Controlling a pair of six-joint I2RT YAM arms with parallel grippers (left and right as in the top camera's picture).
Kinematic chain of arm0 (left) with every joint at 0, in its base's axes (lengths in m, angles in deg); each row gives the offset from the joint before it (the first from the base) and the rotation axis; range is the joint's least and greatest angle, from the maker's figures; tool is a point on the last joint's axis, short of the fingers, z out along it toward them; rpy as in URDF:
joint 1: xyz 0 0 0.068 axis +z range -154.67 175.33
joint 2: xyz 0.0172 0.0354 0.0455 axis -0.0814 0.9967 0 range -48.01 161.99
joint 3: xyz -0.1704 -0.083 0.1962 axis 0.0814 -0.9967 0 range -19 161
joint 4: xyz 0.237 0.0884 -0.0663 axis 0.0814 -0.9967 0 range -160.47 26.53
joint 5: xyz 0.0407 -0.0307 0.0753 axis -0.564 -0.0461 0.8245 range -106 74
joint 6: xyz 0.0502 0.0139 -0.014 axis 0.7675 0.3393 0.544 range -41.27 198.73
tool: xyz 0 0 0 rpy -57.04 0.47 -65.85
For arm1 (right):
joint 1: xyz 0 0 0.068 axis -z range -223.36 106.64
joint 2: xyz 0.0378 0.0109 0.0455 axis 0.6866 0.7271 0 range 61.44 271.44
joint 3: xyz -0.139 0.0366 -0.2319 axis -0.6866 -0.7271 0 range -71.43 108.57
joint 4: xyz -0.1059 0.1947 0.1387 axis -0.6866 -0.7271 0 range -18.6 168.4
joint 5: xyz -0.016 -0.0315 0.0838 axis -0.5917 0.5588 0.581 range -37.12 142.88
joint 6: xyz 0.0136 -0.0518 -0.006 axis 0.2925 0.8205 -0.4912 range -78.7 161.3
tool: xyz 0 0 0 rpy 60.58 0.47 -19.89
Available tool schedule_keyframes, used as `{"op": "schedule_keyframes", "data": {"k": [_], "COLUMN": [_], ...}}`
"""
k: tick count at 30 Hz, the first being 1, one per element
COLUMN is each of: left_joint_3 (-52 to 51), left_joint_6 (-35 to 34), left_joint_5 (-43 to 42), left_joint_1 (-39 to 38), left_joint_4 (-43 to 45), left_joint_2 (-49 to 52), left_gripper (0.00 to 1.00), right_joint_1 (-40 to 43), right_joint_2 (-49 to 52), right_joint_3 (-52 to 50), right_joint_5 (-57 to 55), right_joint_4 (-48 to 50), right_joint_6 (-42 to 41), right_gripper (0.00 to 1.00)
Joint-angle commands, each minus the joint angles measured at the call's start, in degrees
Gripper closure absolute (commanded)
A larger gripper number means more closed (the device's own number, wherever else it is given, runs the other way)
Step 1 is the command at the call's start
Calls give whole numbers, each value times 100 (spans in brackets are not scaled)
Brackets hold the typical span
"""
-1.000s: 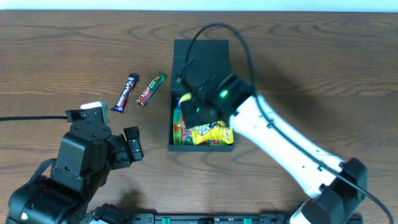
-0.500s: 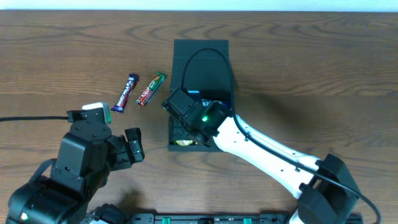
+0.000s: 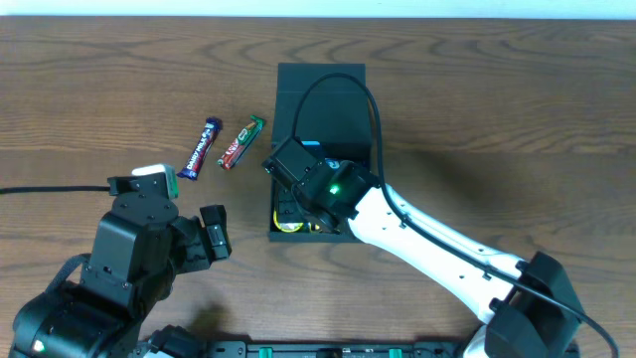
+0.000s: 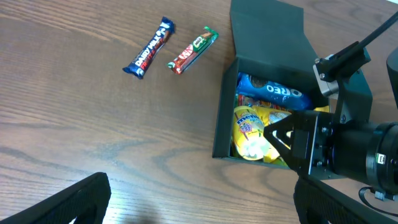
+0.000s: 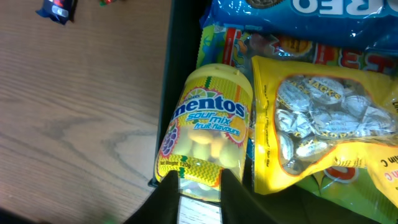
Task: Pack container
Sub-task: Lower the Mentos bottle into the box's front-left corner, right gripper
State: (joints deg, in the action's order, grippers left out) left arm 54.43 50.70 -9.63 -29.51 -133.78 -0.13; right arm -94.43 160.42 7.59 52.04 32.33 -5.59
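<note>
The dark teal container point(image 3: 320, 94) stands open mid-table, its flap lid lying back on the far side. It holds a yellow Mentos bottle point(image 5: 208, 134), a yellow sweet bag point(image 5: 323, 124) and a blue Oreo pack point(image 5: 298, 18). My right gripper point(image 5: 199, 196) reaches down into the container's near left corner, and its fingers are apart just above the bottle's end. The overhead view shows that gripper point(image 3: 298, 204) covering most of the contents. My left gripper point(image 4: 199, 205) is open and empty above bare table, to the left of the container point(image 4: 224, 124).
Two candy bars lie on the table left of the container: a blue one point(image 3: 200, 148) and a red-green one point(image 3: 240, 141). They also show in the left wrist view, blue point(image 4: 149, 55) and red-green point(image 4: 193, 50). The right arm's cable loops over the lid.
The right arm swung left and dropped into the container's near left part, then shifted slightly. The left arm and the candy bars have not moved.
</note>
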Motion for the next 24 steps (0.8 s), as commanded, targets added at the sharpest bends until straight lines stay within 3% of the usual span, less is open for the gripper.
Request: {"op": "schedule_keyframes", "data": {"k": [1,3,7,11,14,24], "left_joint_3": [57,57,57,57,57,57], "left_joint_6": [79,79,79,79,81,79], "left_joint_5": [0,-2,-2,-2,0,-2], "left_joint_1": [17,17,17,17,17,17], "left_joint_4": [-17,-20,-20,-52,-111,-127], "left_joint_2": [4,4,4,4,4,4], "left_gripper": [5,5,5,5,5,5], "right_joint_1": [42,46,-4,-105,-166,-184], "right_joint_2": [-114,-72,173,518,671,675], "right_joint_3": [46,46,46,46,46,48], "right_joint_5": [-50,-81,179,376,452,352], "right_joint_4": [87,105,87,-33,-254,-682], "right_joint_6": [210,306,304,304,302,348], "right_gripper": [76,70,70,83,87,86]}}
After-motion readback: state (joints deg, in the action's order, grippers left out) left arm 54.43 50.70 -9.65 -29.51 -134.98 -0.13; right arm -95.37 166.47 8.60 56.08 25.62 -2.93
